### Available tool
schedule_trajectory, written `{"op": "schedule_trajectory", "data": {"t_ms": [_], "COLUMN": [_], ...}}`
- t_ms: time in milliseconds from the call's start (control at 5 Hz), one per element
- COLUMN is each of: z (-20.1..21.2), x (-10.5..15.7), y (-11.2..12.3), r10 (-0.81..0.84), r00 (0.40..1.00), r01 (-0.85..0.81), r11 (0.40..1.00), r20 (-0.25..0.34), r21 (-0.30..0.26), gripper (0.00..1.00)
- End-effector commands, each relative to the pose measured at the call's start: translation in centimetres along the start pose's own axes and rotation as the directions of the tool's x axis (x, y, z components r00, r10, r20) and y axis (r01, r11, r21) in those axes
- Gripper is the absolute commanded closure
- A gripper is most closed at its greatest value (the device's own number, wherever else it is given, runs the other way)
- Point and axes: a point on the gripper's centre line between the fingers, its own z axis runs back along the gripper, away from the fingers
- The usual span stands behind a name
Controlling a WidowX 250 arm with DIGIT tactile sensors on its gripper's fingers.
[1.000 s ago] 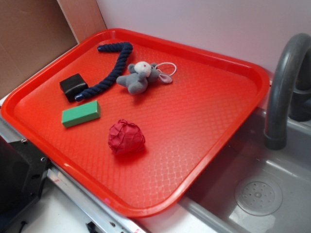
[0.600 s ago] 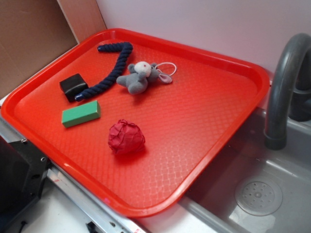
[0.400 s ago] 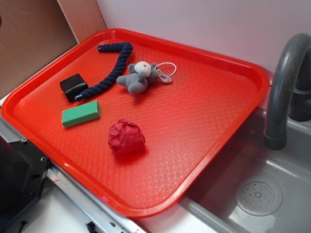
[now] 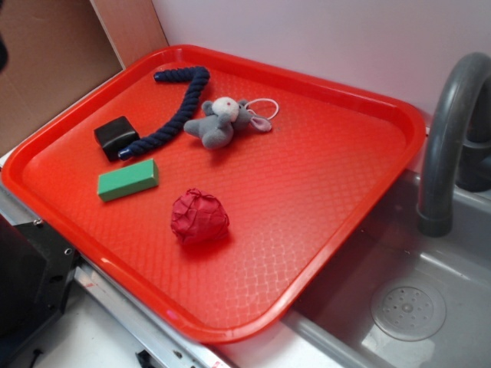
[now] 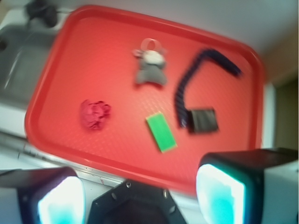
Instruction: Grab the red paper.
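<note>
The red paper (image 4: 199,218), a dark red crumpled wad, lies on the red tray (image 4: 337,192) near its front middle. In the wrist view the red paper (image 5: 94,113) is at the left of the tray (image 5: 84,51). My gripper (image 5: 140,198) is high above the tray's near edge, far from the paper. Its jaws are wide apart with nothing between them. Only a dark sliver of the arm shows at the top left edge of the exterior view.
On the tray lie a grey plush mouse (image 4: 220,121), a dark blue rope (image 4: 175,111), a black block (image 4: 116,136) and a green block (image 4: 127,180). A grey sink (image 4: 406,307) with a dark faucet (image 4: 445,130) is at the right. A brown board (image 4: 46,61) stands at the back left.
Nothing on the tray has moved. A dark edge of the arm has appeared at the top left of the exterior view.
</note>
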Motion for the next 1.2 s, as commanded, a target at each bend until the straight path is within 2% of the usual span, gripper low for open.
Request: {"op": "schedule_trajectory", "data": {"t_ms": [0,200,400,600,800,1000], "z": [-5.4,-8.1,-10.0,-12.5,-15.3,-17.4], "x": [3.3,4.1,4.3,4.4,4.3,3.7], "y": [-4.2,-4.7,-4.6,-4.7,-5.3,-5.1], "r10": [-0.307,-0.354,-0.350,-0.380,-0.429,-0.435], "r00": [0.951,0.935,0.934,0.920,0.890,0.871], "r01": [0.308,0.353,0.350,0.377,0.418,0.420], "r11": [0.949,0.933,0.937,0.925,0.903,0.901], "r20": [0.013,-0.005,-0.069,-0.097,-0.155,-0.228], "r21": [-0.063,-0.067,-0.014,-0.045,-0.096,-0.113], "gripper": [0.00,0.00,0.00,0.00,0.00,0.00]}}
